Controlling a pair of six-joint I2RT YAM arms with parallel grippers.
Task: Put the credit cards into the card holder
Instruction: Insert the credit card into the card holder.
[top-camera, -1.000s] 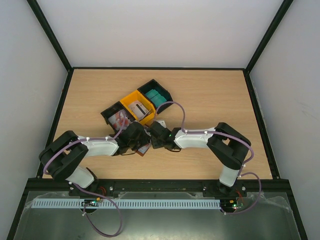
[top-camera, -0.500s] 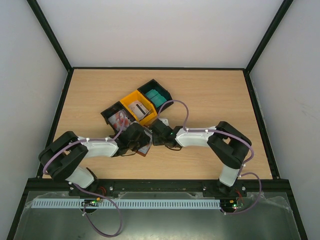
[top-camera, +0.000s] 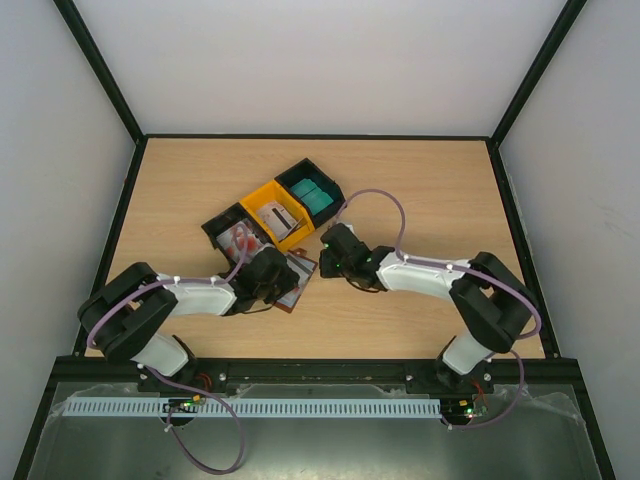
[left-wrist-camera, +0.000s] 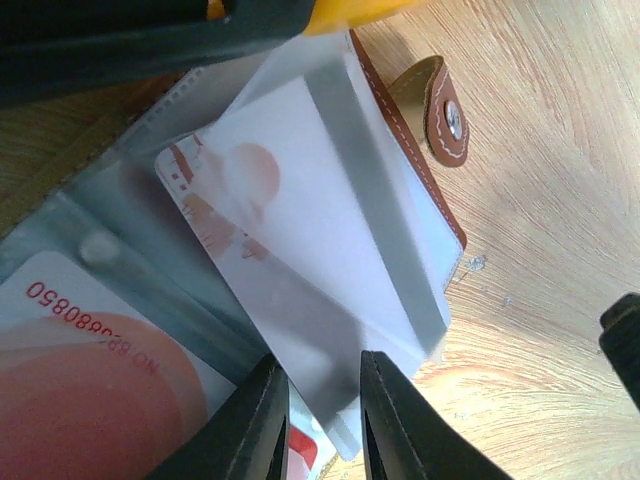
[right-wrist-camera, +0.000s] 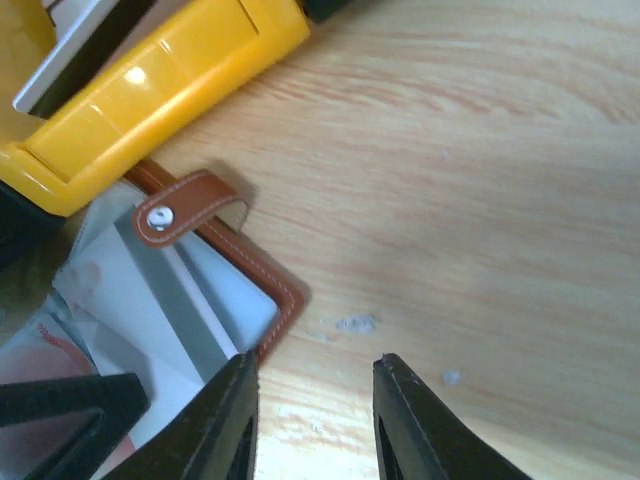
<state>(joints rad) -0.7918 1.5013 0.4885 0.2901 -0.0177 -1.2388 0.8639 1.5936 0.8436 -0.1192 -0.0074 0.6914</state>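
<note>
The left gripper (left-wrist-camera: 320, 358) sits low over the open holder (right-wrist-camera: 160, 290), its fingers (left-wrist-camera: 255, 420) close together with a narrow gap. A clear sleeve leaf (left-wrist-camera: 400, 300) runs down into that gap, and I cannot tell whether the fingers nip it or only rest against it. Inside the leaf sits a white card (left-wrist-camera: 290, 200) with red markings, its long edge along the holder's brown stitched border. In the neighbouring sleeve, nearer the wrist, lies a second card (left-wrist-camera: 90, 350) with a red disc and red digits. The holder's strap (left-wrist-camera: 442, 100) is open and curls up above the holder's edge, stud up. The right gripper (right-wrist-camera: 315, 362) hangs just to the right of the holder without touching it, its fingers slightly parted over bare wood and holding nothing. From above, the holder lies flat near the table's middle under the left gripper, just in front of three bins set in a slanted row. The near black bin (top-camera: 208, 232) on the left holds red-and-white cards (top-camera: 238, 238). The yellow bin (right-wrist-camera: 170, 80) in the middle holds grey cards (top-camera: 275, 215), and its near wall is just beside the strap. The far black bin (top-camera: 328, 177) holds teal cards (top-camera: 312, 197). The right gripper is close to the yellow bin's near right corner. Both arms reach in from the near edge, elbows out.
</note>
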